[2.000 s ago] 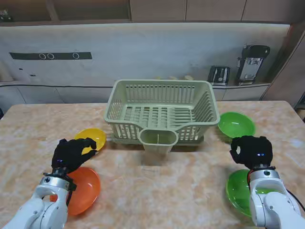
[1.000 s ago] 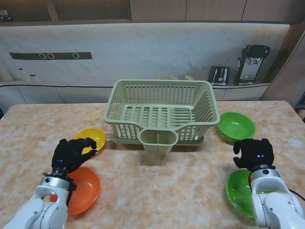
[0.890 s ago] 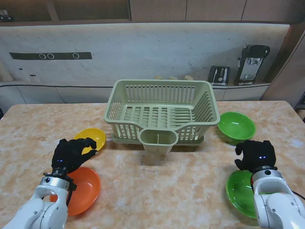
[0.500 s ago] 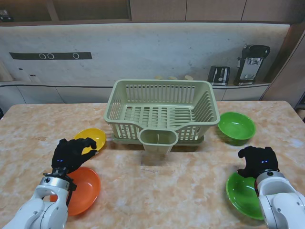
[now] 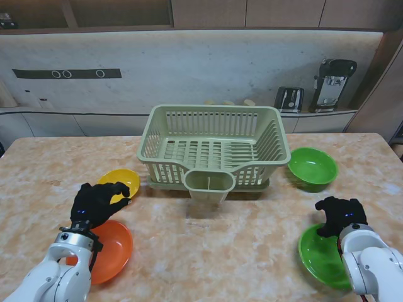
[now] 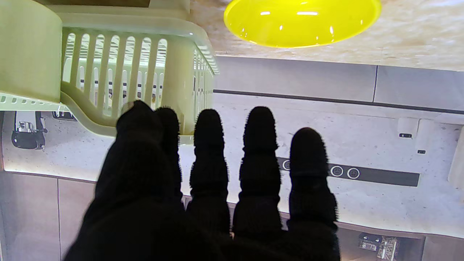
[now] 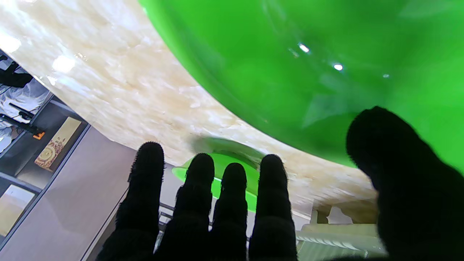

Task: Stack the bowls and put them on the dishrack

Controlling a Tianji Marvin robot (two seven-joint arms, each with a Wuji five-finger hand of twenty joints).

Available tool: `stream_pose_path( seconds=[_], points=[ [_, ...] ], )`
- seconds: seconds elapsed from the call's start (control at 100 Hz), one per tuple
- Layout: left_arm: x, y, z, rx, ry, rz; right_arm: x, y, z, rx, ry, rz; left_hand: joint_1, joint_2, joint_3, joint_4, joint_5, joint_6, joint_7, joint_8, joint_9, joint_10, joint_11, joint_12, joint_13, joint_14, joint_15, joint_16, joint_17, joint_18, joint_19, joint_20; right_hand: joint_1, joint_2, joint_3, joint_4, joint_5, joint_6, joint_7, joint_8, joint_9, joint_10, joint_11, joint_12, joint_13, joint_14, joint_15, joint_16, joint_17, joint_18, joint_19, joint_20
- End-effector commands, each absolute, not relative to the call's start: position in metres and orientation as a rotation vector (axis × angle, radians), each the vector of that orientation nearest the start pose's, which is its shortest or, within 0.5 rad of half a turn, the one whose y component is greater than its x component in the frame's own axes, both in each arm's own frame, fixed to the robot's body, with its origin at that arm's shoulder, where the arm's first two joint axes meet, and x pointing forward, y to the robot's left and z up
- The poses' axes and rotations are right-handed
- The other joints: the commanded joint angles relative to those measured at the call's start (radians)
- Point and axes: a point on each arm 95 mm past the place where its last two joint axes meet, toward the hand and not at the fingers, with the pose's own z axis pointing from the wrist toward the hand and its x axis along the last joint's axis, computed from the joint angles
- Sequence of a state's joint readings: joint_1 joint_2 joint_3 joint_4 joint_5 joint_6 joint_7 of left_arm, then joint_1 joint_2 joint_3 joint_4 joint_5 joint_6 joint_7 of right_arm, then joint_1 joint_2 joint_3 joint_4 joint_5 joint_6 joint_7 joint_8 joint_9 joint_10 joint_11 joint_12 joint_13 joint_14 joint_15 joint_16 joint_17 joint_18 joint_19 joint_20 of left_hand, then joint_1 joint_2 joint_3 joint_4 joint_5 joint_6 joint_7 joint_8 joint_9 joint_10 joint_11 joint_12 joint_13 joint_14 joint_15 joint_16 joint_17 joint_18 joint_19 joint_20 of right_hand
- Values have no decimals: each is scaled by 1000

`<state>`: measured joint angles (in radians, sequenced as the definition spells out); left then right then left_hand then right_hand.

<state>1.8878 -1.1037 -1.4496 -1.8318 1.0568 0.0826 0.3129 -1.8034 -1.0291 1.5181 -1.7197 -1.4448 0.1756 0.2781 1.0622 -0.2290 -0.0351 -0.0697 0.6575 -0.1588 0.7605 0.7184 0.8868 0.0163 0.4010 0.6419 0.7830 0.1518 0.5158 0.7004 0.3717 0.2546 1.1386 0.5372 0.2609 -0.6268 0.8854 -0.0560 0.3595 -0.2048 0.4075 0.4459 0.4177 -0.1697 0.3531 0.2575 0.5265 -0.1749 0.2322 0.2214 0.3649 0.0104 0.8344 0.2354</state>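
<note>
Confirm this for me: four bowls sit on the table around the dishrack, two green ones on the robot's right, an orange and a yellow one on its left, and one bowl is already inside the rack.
One part is wrong: the dishrack holds no bowl, as the stand view shows. The rest stands: the two green bowls lie on the right, the orange bowl and yellow bowl on the left, all on the table.
</note>
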Motion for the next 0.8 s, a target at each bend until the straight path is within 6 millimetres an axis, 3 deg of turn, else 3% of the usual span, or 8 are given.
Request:
stream_pose_path(
  seconds=[0.0,0.2,0.34,0.43,0.49,0.61,0.79],
  points=[
    [332,54,-292,-1118,1126,-1450,357,-132,-337,1189,1570,658,11,37,-7,-24,11,-7,6,-13,-16,3,-5,-12,-9,8,5,10,-14,13,-2,6,8,-31,23,14,23,7,25,10,12,-2,33,-2,18,16,18,-12,4,14,15,-15],
    [332,54,-292,-1118,1126,-1450,361,-135,-344,1196,1563,662,11,38,-7,-23,11,-7,6,-13,-16,3,-5,-12,-9,9,5,10,-14,13,-2,6,16,-55,76,7,179,-91,161,96,192,-72,126,120,172,-4,130,76,84,8,100,14],
    [332,54,-292,-1118,1126,-1450,365,-136,-348,1226,1550,661,11,38,-7,-23,11,-9,6,-13,-15,2,-5,-11,-8,9,6,10,-14,14,-3,6,42,-64,118,6,288,-164,250,170,312,-109,194,242,286,-43,249,182,181,-2,181,62],
    [332,54,-292,-1118,1126,-1450,368,-136,-351,1251,1543,667,12,38,-7,-23,11,-9,6,-13,-16,3,-5,-11,-9,9,6,10,-14,13,-2,6,103,-132,153,-83,314,-235,356,146,369,-133,235,318,334,-66,328,246,239,-16,227,92],
    [332,54,-292,-1118,1126,-1450,369,-136,-352,1268,1539,673,12,38,-7,-23,10,-9,6,-13,-15,1,-4,-11,-8,8,6,10,-14,13,-2,7,149,-171,171,-109,327,-297,450,125,410,-149,263,376,368,-77,383,280,280,-27,259,110],
    [332,54,-292,-1117,1125,-1450,372,-136,-355,1291,1519,697,11,39,-7,-23,11,-9,6,-12,-15,2,-5,-11,-8,9,6,10,-14,13,-2,7,229,-156,194,-110,401,-385,522,169,525,-165,249,523,440,-91,485,351,369,-54,324,133],
    [331,54,-292,-1112,1119,-1450,374,-135,-357,1333,1474,746,11,38,-7,-23,11,-8,7,-12,-15,3,-4,-11,-8,10,6,10,-14,13,-2,7,318,-134,223,-101,472,-425,557,214,587,-169,290,572,503,-91,612,415,463,-87,401,157]
  ],
)
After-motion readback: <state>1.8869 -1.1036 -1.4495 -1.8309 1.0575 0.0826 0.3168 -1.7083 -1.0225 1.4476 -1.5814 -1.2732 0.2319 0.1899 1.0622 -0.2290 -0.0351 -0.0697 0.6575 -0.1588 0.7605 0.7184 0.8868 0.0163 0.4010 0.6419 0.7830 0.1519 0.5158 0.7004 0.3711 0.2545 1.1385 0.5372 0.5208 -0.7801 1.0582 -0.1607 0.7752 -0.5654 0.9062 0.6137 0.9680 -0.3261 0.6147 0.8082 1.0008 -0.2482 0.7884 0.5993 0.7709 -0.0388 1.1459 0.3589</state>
